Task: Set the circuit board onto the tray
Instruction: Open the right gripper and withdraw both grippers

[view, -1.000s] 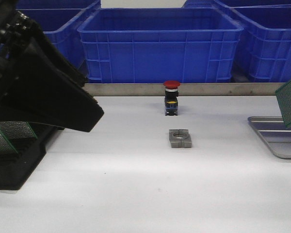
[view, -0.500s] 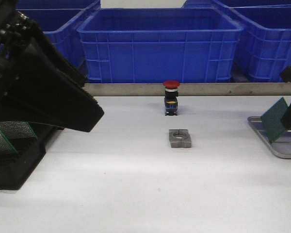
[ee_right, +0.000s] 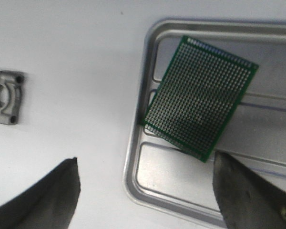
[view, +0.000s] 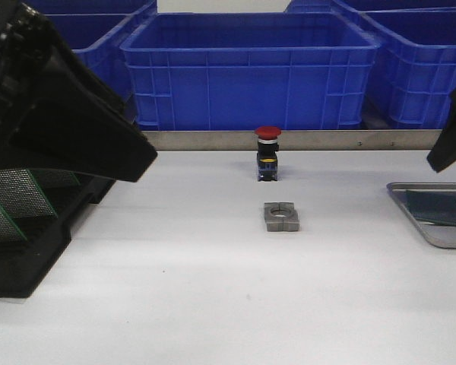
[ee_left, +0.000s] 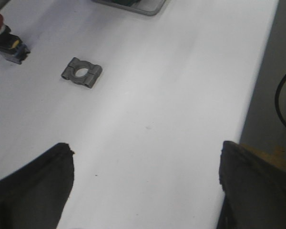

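Table centre: only clamp block and red push-button behind it, gap between them. Bare table either side and in front.
Left edge: black rack with boards, left arm bulk above it.
Right edge: tray, board flat inside; right gripper above, jaws apart, empty.
Rear: steel rail, blue bins wall off back.

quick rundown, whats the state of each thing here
circuit board: lying flat in the tray, released
tray: on the table, holding only that board
right claw: open, empty, above the tray
left claw: open, empty, above the table
metal clamp block: flat on the table, untouched
red push button: standing upright
black rack: holds more boards on edge
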{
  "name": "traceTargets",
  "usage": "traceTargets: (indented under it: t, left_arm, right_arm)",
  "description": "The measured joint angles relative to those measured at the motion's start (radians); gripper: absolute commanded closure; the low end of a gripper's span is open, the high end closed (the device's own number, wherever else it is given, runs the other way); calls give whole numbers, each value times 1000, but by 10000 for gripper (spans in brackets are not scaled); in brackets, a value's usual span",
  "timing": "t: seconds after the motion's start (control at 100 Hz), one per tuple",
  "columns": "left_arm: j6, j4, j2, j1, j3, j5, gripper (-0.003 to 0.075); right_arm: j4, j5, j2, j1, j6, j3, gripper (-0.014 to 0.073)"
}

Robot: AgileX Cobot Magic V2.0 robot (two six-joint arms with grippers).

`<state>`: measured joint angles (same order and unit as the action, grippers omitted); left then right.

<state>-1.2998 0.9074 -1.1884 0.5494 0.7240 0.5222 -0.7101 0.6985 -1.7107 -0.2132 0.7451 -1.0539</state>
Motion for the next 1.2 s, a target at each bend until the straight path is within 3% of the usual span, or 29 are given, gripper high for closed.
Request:
traceTargets:
  t: [0.23,0.55,0.73,0.9,1.07,1.2]
  left_arm:
    - [0,-181,115,-111,0,-6,146]
    - [0,-541,168,-288,0,162,158]
    - [0,-593,118,-328,0,166,160]
    - [0,-613,51,-333,0,162,237]
    - [0,-616,-14,-333,0,93,302]
    - [0,-616,-63,-333,0,17,302]
  right_arm:
    - [3,-11,193,0,0,46,4]
    - [7,-11,335,0,0,55,4]
    - [7,4,353,0,10,56,4]
    - [7,12,356,0,12,56,4]
    - [7,12,356,0,14,56,4]
    - [7,12,356,0,14,56,4]
